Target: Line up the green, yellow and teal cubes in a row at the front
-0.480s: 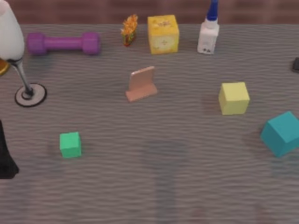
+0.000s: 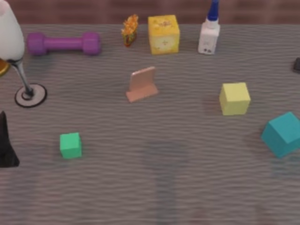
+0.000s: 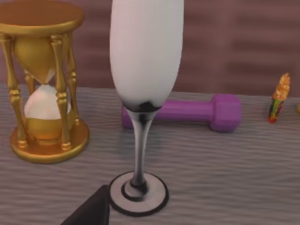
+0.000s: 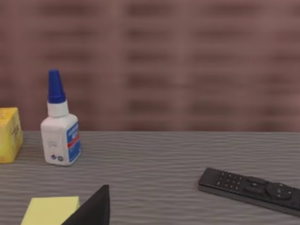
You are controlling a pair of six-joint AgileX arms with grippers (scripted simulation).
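Note:
The small green cube (image 2: pixel 71 145) sits at the front left of the table. The pale-yellow cube (image 2: pixel 234 98) stands right of centre, and its top shows in the right wrist view (image 4: pixel 49 211). Further right, at the table's edge, lies the large teal cube (image 2: pixel 282 133). My left gripper (image 2: pixel 5 140) hovers at the left edge, left of the green cube and apart from it; one dark finger (image 3: pixel 93 211) shows, with nothing beside it. My right gripper is outside the top view; one of its fingers (image 4: pixel 96 208) shows next to the yellow cube, holding nothing.
A wine glass (image 2: pixel 28 93) and a gold hourglass (image 3: pixel 44 84) stand at the back left by a purple dumbbell (image 2: pixel 63 43). Along the back are a small toy (image 2: pixel 130 29), a golden-yellow box (image 2: pixel 163 33) and a glue bottle (image 2: pixel 209 33). A pink stand (image 2: pixel 142 84) is mid-table; a remote (image 4: pixel 248 187) lies far right.
My left gripper has shifted a little toward the back along the left edge. The cubes have not moved.

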